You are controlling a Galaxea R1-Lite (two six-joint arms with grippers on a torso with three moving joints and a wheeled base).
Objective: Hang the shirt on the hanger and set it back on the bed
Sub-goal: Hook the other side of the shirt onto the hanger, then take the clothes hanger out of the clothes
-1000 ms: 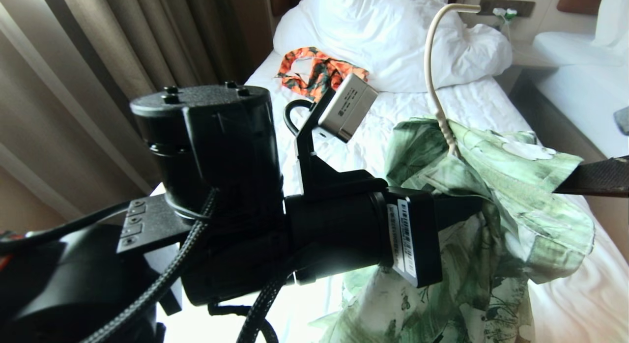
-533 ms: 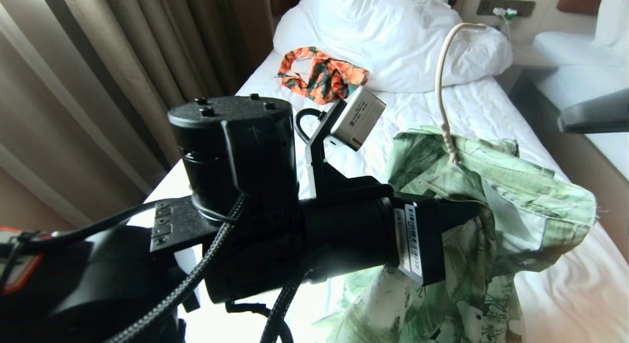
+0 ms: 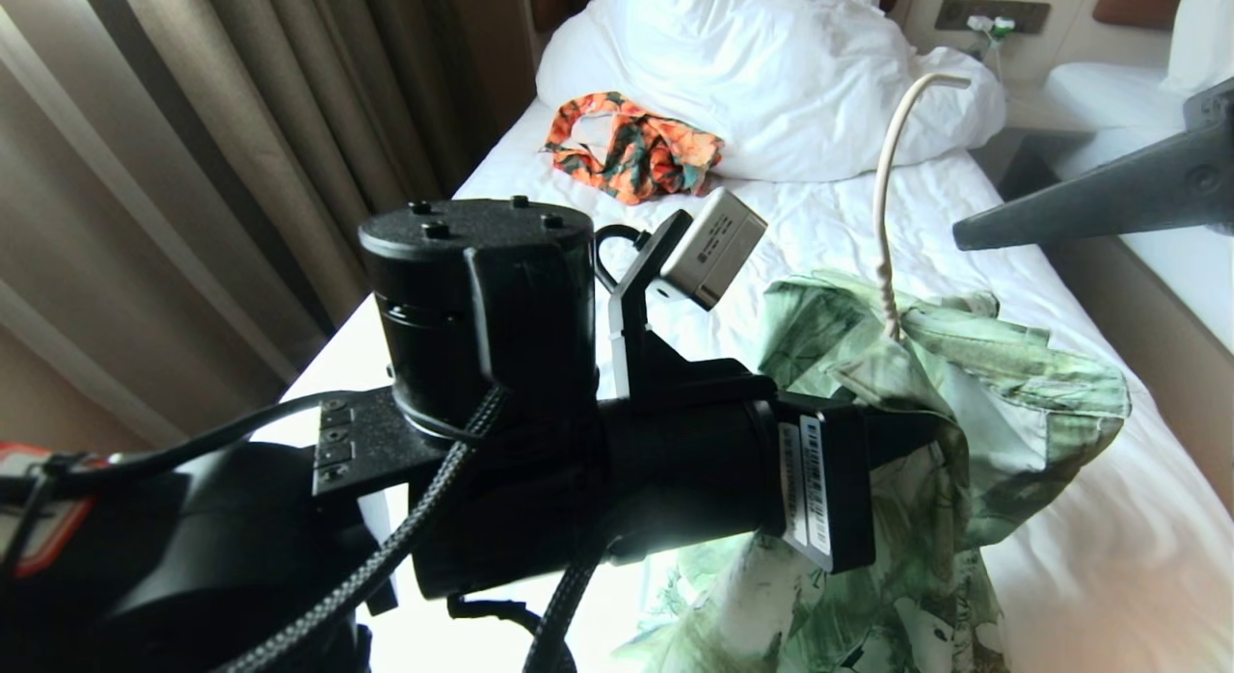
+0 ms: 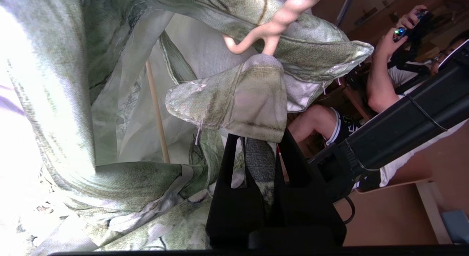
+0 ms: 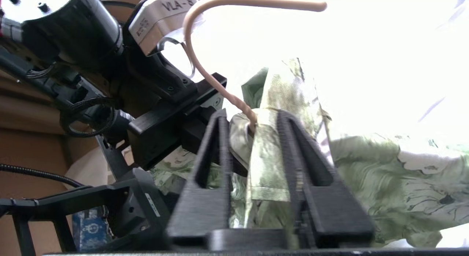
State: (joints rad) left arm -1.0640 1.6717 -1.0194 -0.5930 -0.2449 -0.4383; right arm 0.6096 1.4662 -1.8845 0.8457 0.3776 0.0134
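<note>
**Right gripper off the shoulder; shirt carried by left gripper alone**

Change noted: a second earlier the right gripper point(image 5: 251, 118) sat at the far shoulder of the shirt. It had since let go and moved across, in towards the hanger. Its fingers stood apart with a gap between them and gripped nothing; in its wrist view the cloth and hanger neck showed through that gap, beyond the tips.

The short-sleeved, green leaf-print shirt point(image 3: 1012, 403) hung in the air above the bed, draped on the thin cream wire hanger point(image 3: 882, 191). The hook rose out of the collar and now leaned further towards the right gripper. The released shoulder had sagged a little.

The left gripper point(image 4: 256, 138) had its fingers pressed together on a fold of shirt just below the hanger's twisted neck. Whether the wire itself lay in that pinch could not be told.

Judgement: hanging looked done or nearly so; what remained was bringing the right gripper back in by the collar, then lowering the lot onto the sheet.

Surface and room: single bed with wrinkled white sheet point(image 3: 848, 220), bunched white duvet point(image 3: 771, 75) at its head, and a small orange-and-green garment point(image 3: 631, 152) lying well apart from the shirt. Beige curtains point(image 3: 241, 123) on the left, a second white bed point(image 3: 1118, 94) on the right. A seated person point(image 4: 377, 87) holding a controller showed in the left wrist view
</note>
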